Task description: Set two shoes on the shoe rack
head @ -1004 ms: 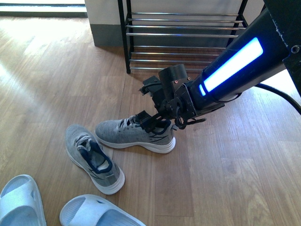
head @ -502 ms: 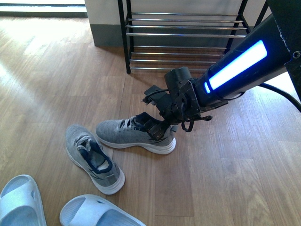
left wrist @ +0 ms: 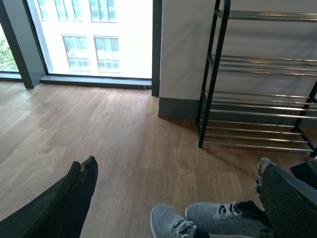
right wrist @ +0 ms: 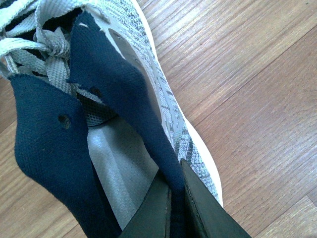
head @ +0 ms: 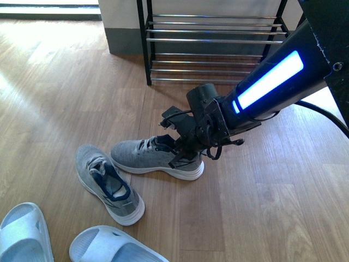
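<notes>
The front view looks steeply down from the robot's body over the floor (head: 65, 98), with the rack (head: 212, 41) farthest, the far sneaker (head: 136, 155) and near sneaker (head: 109, 185) at mid-distance, and the slippers (head: 22, 232) closest. The left wrist view sits low and looks almost level across that floor between its spread fingers (left wrist: 74, 198) toward the rack (left wrist: 257, 104) and a window (left wrist: 94, 34), sharing the rack and both sneakers' toes with the front view. The right wrist view is very close, looking down past its fingers (right wrist: 198, 208) into the far sneaker (right wrist: 148, 74), the one thing all three views show.
</notes>
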Robot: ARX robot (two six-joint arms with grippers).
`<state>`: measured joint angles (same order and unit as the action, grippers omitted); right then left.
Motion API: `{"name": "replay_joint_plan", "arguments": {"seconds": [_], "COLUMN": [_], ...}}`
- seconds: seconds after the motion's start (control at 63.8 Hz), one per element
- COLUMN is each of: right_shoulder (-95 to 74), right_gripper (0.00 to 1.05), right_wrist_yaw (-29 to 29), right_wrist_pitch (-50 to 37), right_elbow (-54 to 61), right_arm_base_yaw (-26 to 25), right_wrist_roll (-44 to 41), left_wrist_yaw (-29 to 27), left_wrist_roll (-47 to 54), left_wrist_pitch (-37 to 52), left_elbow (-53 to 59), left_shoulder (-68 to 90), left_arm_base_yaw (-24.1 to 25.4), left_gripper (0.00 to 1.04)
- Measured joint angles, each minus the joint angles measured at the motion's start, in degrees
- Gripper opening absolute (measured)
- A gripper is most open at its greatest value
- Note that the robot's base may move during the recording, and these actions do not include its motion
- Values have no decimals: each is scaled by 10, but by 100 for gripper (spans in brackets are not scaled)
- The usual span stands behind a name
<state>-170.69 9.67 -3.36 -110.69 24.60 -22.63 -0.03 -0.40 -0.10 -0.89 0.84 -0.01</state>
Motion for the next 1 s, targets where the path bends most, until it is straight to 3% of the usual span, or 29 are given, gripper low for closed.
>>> {"name": "replay_joint_plan", "arguments": {"seconds": [0.329,0.564,0.8,1.004], "right_shoulder": [141,409,724,1105], "right_gripper": [1,1,1,1], "right_wrist_yaw": [-25,-22,28,180], "right_wrist_pitch": [-216,-320,-282,-129], "right_elbow": [263,523,745,874], "right_arm_base_yaw": [-36,-124,-217,-367], "right_wrist_roll": [179,286,341,368], "left_wrist_yaw": [0,0,0,0], "left_wrist_roll": [0,0,0,0], "left_wrist_pitch": [0,0,0,0], "left_elbow": [0,0,0,0], "left_shoulder": [0,0,0,0], "left_arm_base_yaw": [0,0,0,0], "left_gripper": [95,95,95,95]}}
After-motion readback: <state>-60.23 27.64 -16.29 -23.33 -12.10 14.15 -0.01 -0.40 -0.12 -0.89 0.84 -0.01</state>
